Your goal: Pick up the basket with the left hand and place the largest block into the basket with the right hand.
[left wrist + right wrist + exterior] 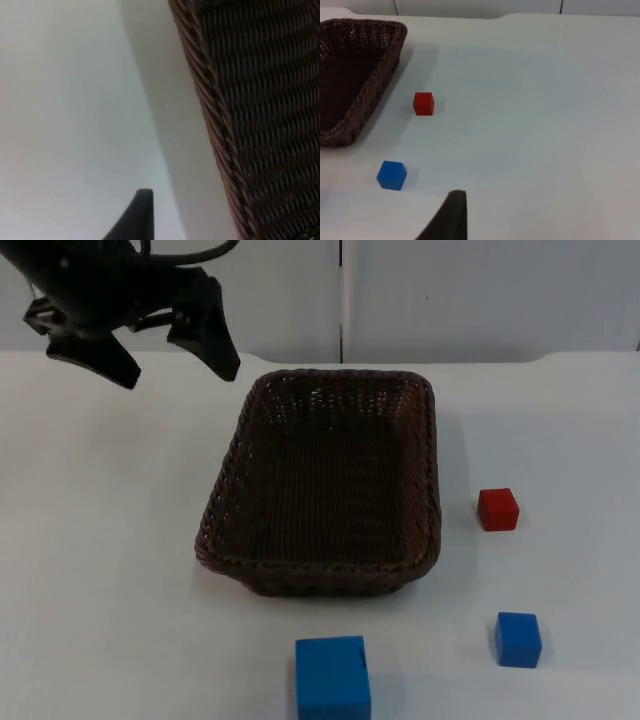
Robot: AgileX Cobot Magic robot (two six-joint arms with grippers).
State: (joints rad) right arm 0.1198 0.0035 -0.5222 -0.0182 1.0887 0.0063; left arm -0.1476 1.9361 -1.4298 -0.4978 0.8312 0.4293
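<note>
Basket [325,485] on table [100,540], empty; left gripper [180,365] spread wide, apparently just beside its far-left corner.

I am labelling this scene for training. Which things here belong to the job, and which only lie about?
For the job:
- dark brown woven wicker basket
- large blue cube block
- left gripper, open, behind the basket's left corner

Lying about:
- small blue cube block
- small red cube block

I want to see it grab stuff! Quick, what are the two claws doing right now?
Left claw: open, holding nothing, up by the far left corner of the basket.
Right claw: can't tell.
</note>
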